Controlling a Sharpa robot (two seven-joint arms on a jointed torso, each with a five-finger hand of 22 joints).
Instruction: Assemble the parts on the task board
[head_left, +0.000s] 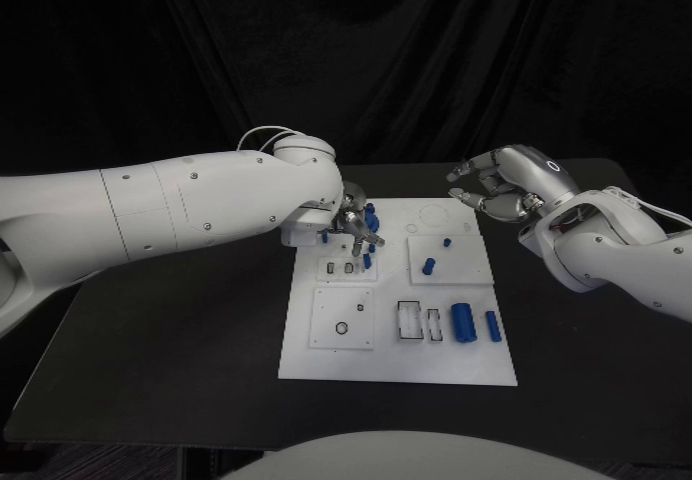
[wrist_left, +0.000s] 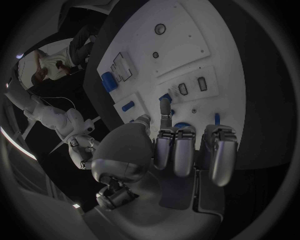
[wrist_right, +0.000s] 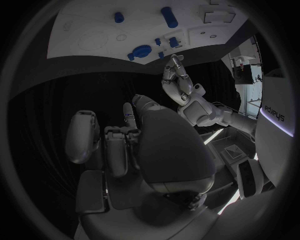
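Your left hand (head_left: 351, 222) sits over the far-left corner of the task board (head_left: 397, 365), fingertips well above small blue parts (head_left: 368, 216) there; you can't tell if it holds one. More blue parts lie on the board's right half: a short one (head_left: 430, 265) mid-board, a thick cylinder (head_left: 463, 322) and a thin one (head_left: 493, 326) nearer you. Your right hand (head_left: 498, 185) hovers off the board's far-right corner, fingers curled in, nothing in them.
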